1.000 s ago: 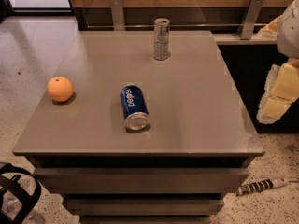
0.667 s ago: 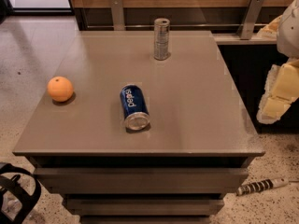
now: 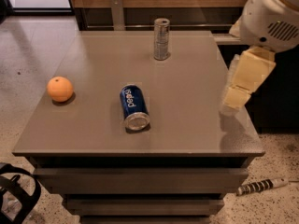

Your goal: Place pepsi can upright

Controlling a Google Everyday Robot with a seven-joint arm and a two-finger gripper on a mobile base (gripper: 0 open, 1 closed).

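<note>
Grey tabletop (image 3: 187, 111) | pepsi can (image 3: 134, 106) on its side, white lettering | claw (image 3: 237, 93) at right; state unclear

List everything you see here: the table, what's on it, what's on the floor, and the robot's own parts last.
table: one, grey-brown, fills the middle of the view
pepsi can: one, dark blue with silver ends, lying on its side near the table's middle
tall can: one, silver-grey, upright near the table's far edge
orange: one, orange, on the table's left side
striped stick: one, black and white, on the floor at lower right
black loop: one, black, on the floor at lower left, partly cut off
arm: one, white, upper right corner
gripper: one, cream, hanging by the table's right edge, apart from both cans
</note>
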